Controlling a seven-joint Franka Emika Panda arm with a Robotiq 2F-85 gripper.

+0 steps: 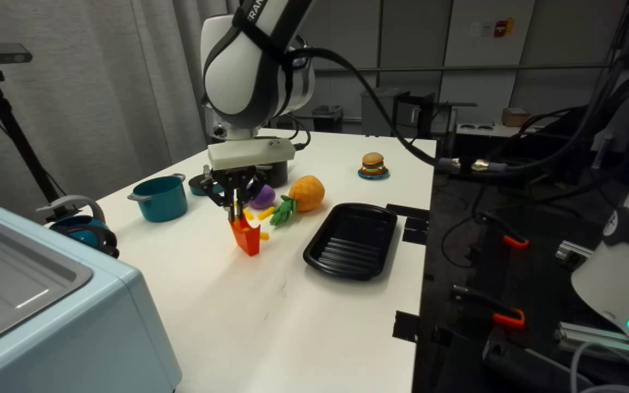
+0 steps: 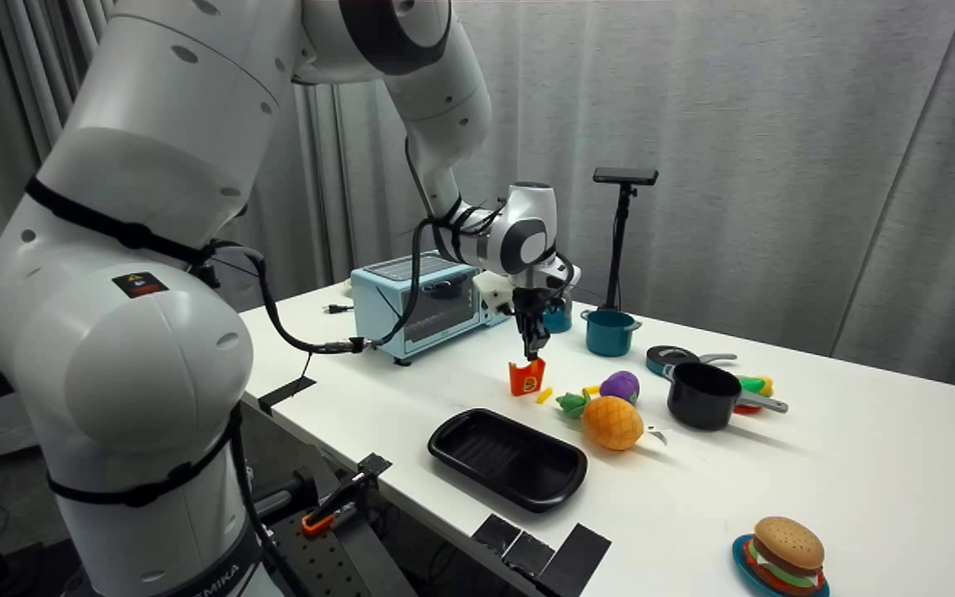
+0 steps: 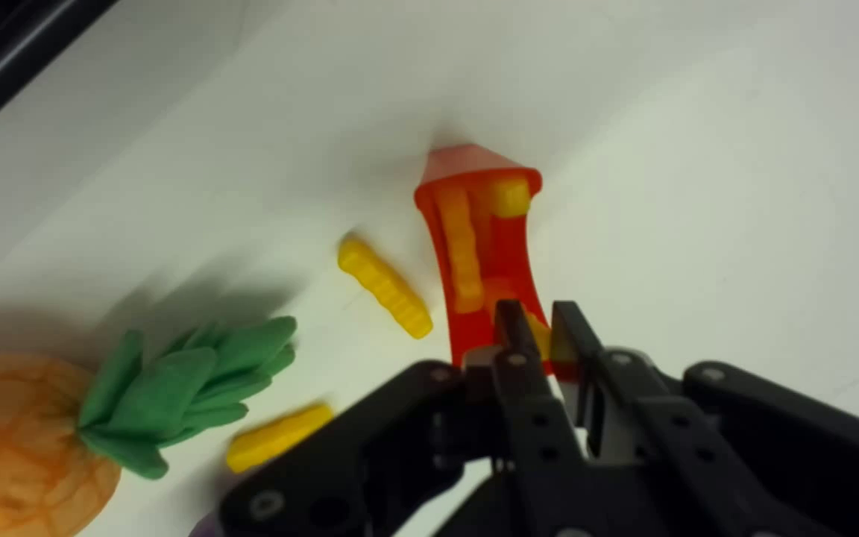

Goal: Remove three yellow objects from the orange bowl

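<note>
The gripper is clenched, seemingly on a fry that shows between its tips, that fry's long axis too hidden to tell. The bowl stands on the table just below, well in from the edge with black tape, its mouth running ahead of the tips. The coming lift likely turns on that fry clearing the bowl's wall

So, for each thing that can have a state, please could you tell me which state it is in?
Gripper: shut; a yellow piece shows between its fingers, grip uncertain.
Red-orange bowl: standing, mouth up, yellow pieces inside.
Three other yellow pieces: lying on the table.
Teal pot: upright, uncovered.
Black pot: upright, uncovered.
Toaster oven door: shut.
Black tray: open side up.
Pineapple: lying on its side.
Burger: on a teal plate.
</note>
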